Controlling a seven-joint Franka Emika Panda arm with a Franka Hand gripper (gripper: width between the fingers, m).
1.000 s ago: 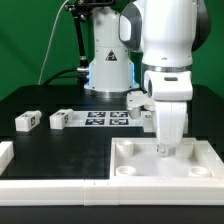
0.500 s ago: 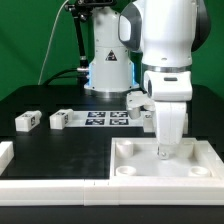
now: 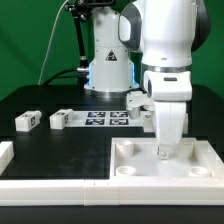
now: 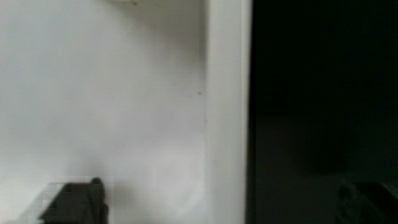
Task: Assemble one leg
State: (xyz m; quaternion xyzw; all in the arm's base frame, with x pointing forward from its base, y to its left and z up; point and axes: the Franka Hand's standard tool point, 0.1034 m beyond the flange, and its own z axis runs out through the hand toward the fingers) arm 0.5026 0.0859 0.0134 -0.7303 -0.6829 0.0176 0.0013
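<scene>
Two legs, small white blocks with tags, lie on the black table at the exterior view's left: one leg (image 3: 27,121) and a second leg (image 3: 62,119). Another white block (image 3: 138,100) shows just behind the arm. My gripper (image 3: 162,150) points straight down, low over the far part of the large white panel (image 3: 200,160). In the wrist view the gripper (image 4: 217,200) has its dark fingertips (image 4: 75,200) far apart, with the panel's surface (image 4: 125,100) and its edge below. No leg shows between them.
The marker board (image 3: 100,118) lies flat on the table between the legs and the arm. A white raised rim (image 3: 50,185) runs along the front, with a white piece (image 3: 5,152) at the exterior view's left edge. The robot's base (image 3: 105,70) stands behind.
</scene>
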